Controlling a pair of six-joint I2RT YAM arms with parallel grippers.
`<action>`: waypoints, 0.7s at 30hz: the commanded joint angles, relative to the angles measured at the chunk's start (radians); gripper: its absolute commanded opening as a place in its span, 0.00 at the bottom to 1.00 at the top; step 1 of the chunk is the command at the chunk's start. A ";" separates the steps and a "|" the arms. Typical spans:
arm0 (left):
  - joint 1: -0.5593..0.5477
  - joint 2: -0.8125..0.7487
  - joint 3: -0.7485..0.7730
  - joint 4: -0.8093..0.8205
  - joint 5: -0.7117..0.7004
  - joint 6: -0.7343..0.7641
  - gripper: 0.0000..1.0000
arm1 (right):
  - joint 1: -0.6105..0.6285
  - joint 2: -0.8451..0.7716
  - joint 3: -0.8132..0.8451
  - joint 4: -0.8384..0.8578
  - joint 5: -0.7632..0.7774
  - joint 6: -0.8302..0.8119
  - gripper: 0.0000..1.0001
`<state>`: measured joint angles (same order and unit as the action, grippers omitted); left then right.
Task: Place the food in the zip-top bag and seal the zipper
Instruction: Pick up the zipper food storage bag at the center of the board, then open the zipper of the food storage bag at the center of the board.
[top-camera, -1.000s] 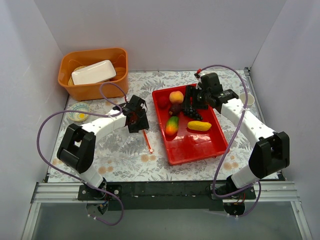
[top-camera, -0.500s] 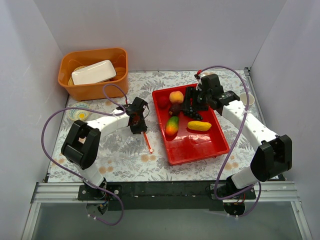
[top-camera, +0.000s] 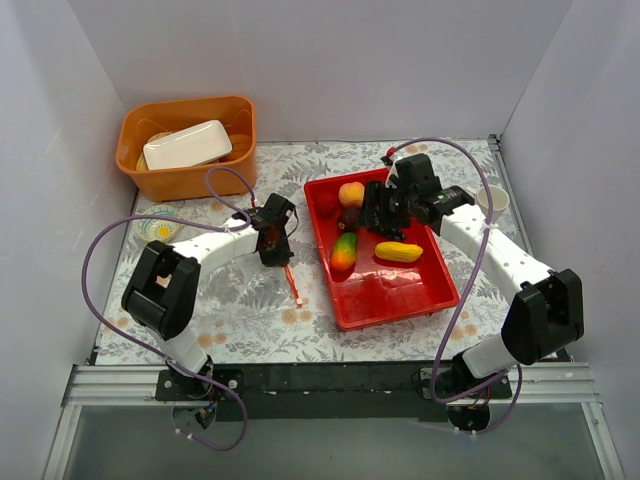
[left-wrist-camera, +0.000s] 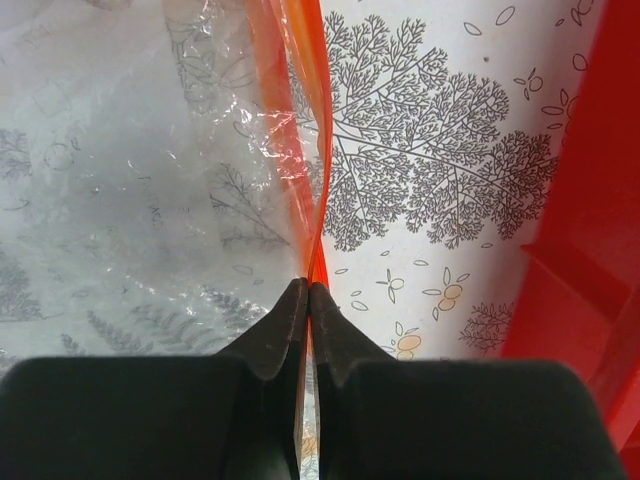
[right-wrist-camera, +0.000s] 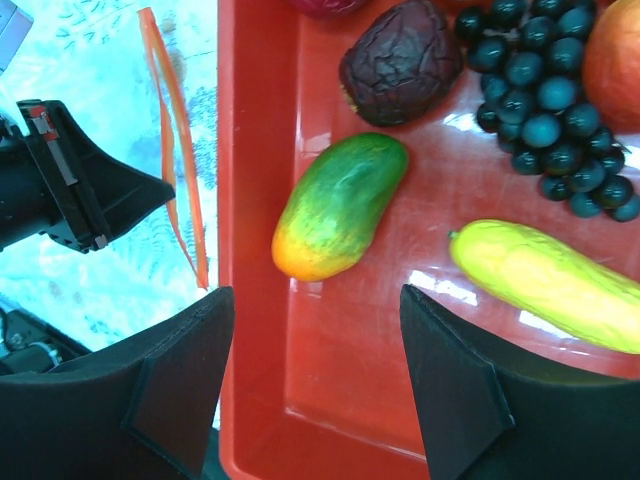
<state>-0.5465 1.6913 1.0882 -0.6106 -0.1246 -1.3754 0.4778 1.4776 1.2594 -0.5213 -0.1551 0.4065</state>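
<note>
The zip-top bag (left-wrist-camera: 130, 190) lies flat on the patterned cloth, left of the red tray (top-camera: 400, 295). My left gripper (left-wrist-camera: 308, 286) is shut on the bag's zipper (left-wrist-camera: 305, 120), the orange-red strip (top-camera: 293, 283) that runs away from the jaws. The food sits in the tray: a green-orange mango (right-wrist-camera: 340, 205), a yellow oblong piece (right-wrist-camera: 545, 280), a dark grape bunch (right-wrist-camera: 545, 110), a wrinkled dark red ball (right-wrist-camera: 400, 60), a peach ball (top-camera: 351, 194) and a red ball (top-camera: 327, 203). Open and holding nothing, my right gripper (right-wrist-camera: 315, 300) hovers over the tray near the grapes.
An orange bin (top-camera: 140, 180) holding a white dish (top-camera: 187, 144) stands at the back left. A small round bowl (top-camera: 159, 222) sits by the left wall and a white cup (top-camera: 491, 198) by the right wall. White walls enclose the table.
My left gripper has closed from open onto the zipper strip, shifting slightly along it. The right gripper has drifted a little left over the tray, still open.
</note>
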 joint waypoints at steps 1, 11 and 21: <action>-0.004 -0.120 0.041 -0.028 -0.018 0.024 0.00 | 0.018 -0.034 -0.008 0.047 -0.053 0.022 0.74; -0.004 -0.361 0.004 0.011 0.057 0.030 0.00 | 0.070 0.000 -0.069 0.245 -0.239 0.098 0.73; -0.006 -0.458 -0.036 0.035 0.123 0.049 0.00 | 0.171 0.136 0.008 0.371 -0.325 0.135 0.72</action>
<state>-0.5468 1.2816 1.0740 -0.5919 -0.0486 -1.3476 0.6159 1.5623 1.2076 -0.2432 -0.4309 0.5129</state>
